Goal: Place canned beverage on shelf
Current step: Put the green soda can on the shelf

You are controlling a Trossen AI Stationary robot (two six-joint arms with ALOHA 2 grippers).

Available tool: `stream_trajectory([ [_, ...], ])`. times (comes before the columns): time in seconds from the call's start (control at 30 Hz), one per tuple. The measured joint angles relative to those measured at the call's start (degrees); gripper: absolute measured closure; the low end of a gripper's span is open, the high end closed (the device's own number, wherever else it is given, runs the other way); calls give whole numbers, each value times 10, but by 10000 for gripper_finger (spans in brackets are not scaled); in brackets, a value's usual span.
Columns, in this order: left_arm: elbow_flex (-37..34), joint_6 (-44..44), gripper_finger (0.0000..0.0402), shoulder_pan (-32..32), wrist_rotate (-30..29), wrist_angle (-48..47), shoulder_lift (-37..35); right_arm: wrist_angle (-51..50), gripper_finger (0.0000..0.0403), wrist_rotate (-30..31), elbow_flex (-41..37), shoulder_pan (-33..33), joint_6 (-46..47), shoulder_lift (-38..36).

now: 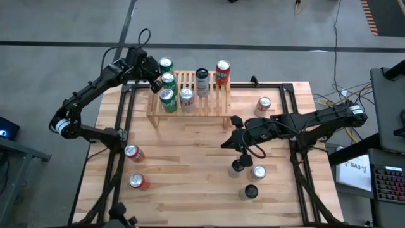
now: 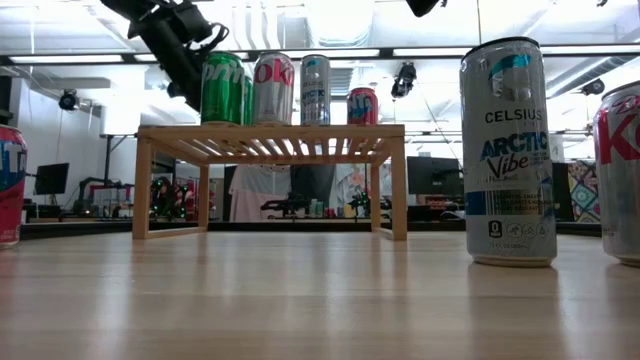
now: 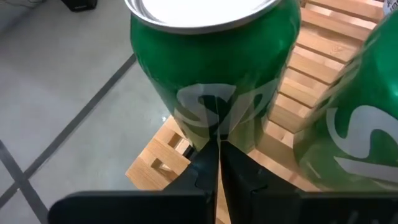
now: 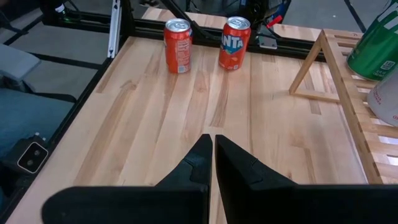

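1. The shelf [image 1: 190,101] stands at the table's far side and carries six upright cans; three green cans crowd its left end.
2. The left gripper [image 3: 217,163], fingers pressed together and holding nothing, hangs just beside the outermost green can [image 1: 166,64].
3. Loose cans wait on the table: the tall Celsius can [image 2: 508,150] stands upright nearest the right gripper [image 1: 226,143], which is also closed and empty, so the right arm looks better placed for the next pick.
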Motion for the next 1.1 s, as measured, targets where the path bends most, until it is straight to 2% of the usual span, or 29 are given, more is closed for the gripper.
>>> stream_trajectory([
  [0.2,2,-21,401,0,-5,-9,0,2,394,0,0,0,0,0],
  [0.5,48,-71,401,0,-5,-90,-8,43,394,2,0,0,-1,0],
  [0.67,46,-108,401,-4,16,-89,-50,95,394,83,3,-1,-7,0],
  [0.77,19,-128,401,-11,72,-60,-99,90,394,130,24,-9,-21,1],
  [0.83,-8,-142,401,-20,92,-24,-135,92,394,134,43,-17,-34,4],
  [1.1,-134,-197,401,-30,75,135,-266,89,394,134,150,-63,-98,54],
])
